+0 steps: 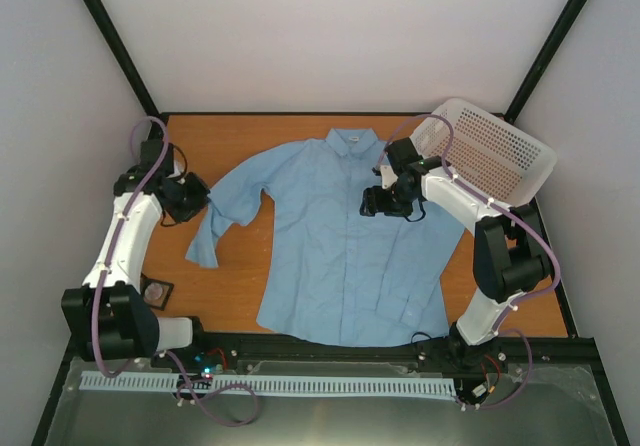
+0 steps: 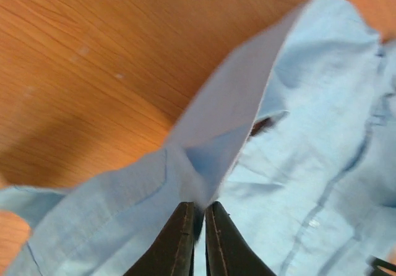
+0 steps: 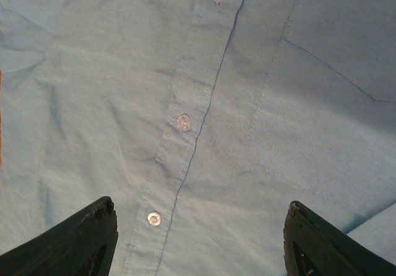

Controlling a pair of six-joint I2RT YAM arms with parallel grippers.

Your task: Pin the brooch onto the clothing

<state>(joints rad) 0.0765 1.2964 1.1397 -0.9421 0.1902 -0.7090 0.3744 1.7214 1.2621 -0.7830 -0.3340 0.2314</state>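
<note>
— What does the left gripper [image 2: 199, 205] do?
— It pinches a fold of the shirt [image 1: 340, 256] sleeve, jaws almost shut.
— And the right gripper [image 3: 198, 207]?
— Wide open over the buttons [image 3: 184, 122], holding nothing. The brooch [image 1: 155, 290] lies in the black tray [image 1: 168, 285].

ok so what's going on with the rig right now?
The left gripper is pinched on a raised fold of the light blue shirt, on its sleeve. The rest of the shirt lies flat on the table. The right gripper is open and empty, hovering over the button placket at the chest. The brooch sits in the small black tray near the left arm's base, so pinning has not started.
</note>
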